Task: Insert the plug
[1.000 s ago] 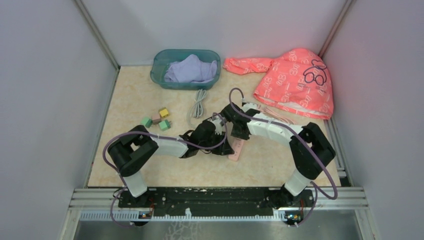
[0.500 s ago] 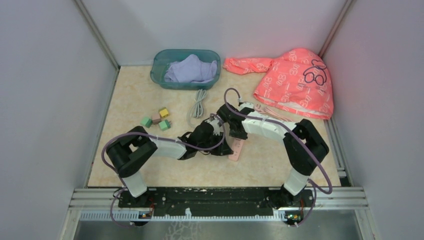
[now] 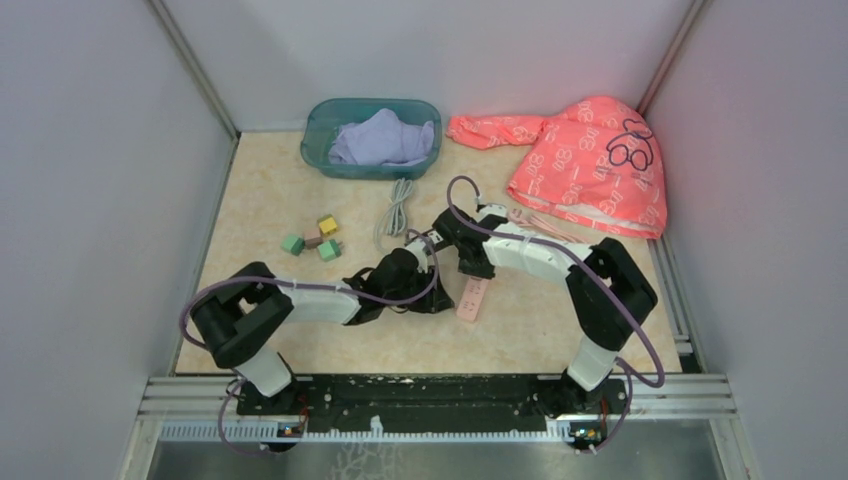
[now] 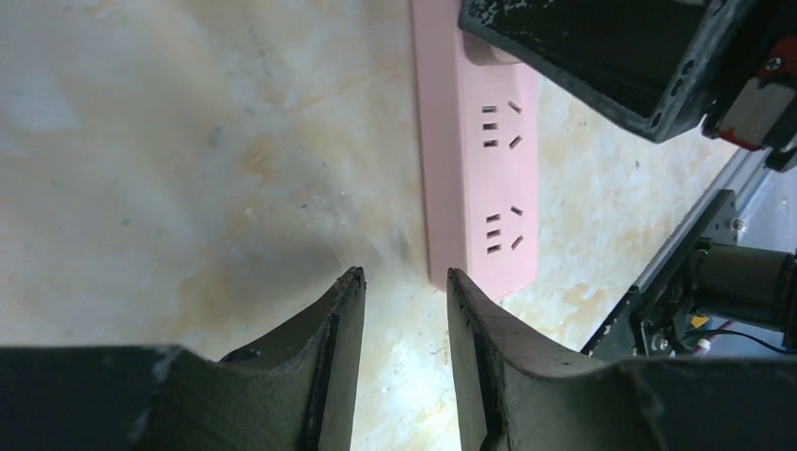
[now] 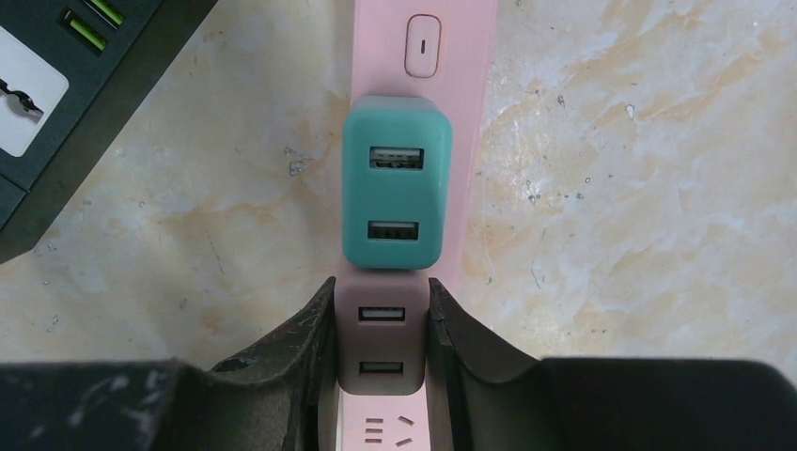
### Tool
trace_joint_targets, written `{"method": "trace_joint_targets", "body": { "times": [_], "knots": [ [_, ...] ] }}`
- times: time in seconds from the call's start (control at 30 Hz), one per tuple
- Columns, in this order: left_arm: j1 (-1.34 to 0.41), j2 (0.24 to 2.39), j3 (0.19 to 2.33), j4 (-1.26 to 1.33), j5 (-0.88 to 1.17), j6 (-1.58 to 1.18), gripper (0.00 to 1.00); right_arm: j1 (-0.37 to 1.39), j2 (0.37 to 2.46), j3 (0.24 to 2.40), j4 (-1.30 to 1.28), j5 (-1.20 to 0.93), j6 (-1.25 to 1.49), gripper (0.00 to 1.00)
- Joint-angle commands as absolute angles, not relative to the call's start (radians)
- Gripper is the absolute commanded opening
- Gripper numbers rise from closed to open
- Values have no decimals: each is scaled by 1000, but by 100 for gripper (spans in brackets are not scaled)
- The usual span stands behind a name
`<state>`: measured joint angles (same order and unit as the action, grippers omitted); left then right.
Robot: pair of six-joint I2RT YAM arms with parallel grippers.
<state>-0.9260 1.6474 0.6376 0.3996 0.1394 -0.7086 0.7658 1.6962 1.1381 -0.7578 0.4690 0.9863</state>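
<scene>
Retreat marks the last second: the left gripper [image 4: 404, 274], narrowly parted and empty, has drawn back to the left from the long pink plastic power strip [image 4: 475, 169] and now hangs just off its end. The right gripper [image 5: 381, 287] clasps the small mauve two-port USB plug [image 5: 381, 338], which stands on the strip just beside a teal USB charger [image 5: 395, 188]. The plug looks seated, so only letting go seems left.

Soft, even overhead light lit the table [image 3: 260, 200]; a dim shadow lay beneath the left pincer [image 4: 404, 278], whose near fingers [image 4: 324, 376] looked blurred.
</scene>
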Motion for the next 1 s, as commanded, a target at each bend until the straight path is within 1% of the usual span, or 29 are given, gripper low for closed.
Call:
{"method": "trace_joint_targets", "body": {
  "times": [0.0, 0.03, 0.1, 0.17, 0.23, 0.27, 0.43, 0.6, 0.73, 0.97],
  "knots": [
    [-929, 1573, 621, 325, 48, -680, 45, 770, 1688, 1110, -696, 453, 963, 22],
    [-929, 1561, 619, 303, 35, -676, 46, 770, 1673, 1116, -695, 455, 955, 26],
    [-928, 1535, 614, 276, 9, -673, 47, 770, 1662, 1128, -699, 469, 951, 41],
    [-929, 1507, 608, 252, -14, -674, 48, 771, 1609, 1132, -697, 476, 942, 52],
    [-928, 1480, 604, 226, -42, -674, 51, 769, 1579, 1136, -696, 486, 931, 58],
    [-927, 1469, 607, 208, -57, -676, 52, 770, 1560, 1135, -691, 486, 923, 60],
    [-924, 1402, 610, 135, -142, -683, 58, 769, 1403, 1071, -607, 488, 855, 79],
    [-918, 1361, 629, 63, -207, -689, 64, 759, 1218, 986, -523, 505, 752, 90],
    [-909, 1342, 659, -15, -279, -692, 68, 745, 1119, 923, -471, 504, 669, 99],
    [-851, 1296, 715, -171, -432, -676, 77, 705, 981, 785, -316, 425, 550, 99]
  ]
}}
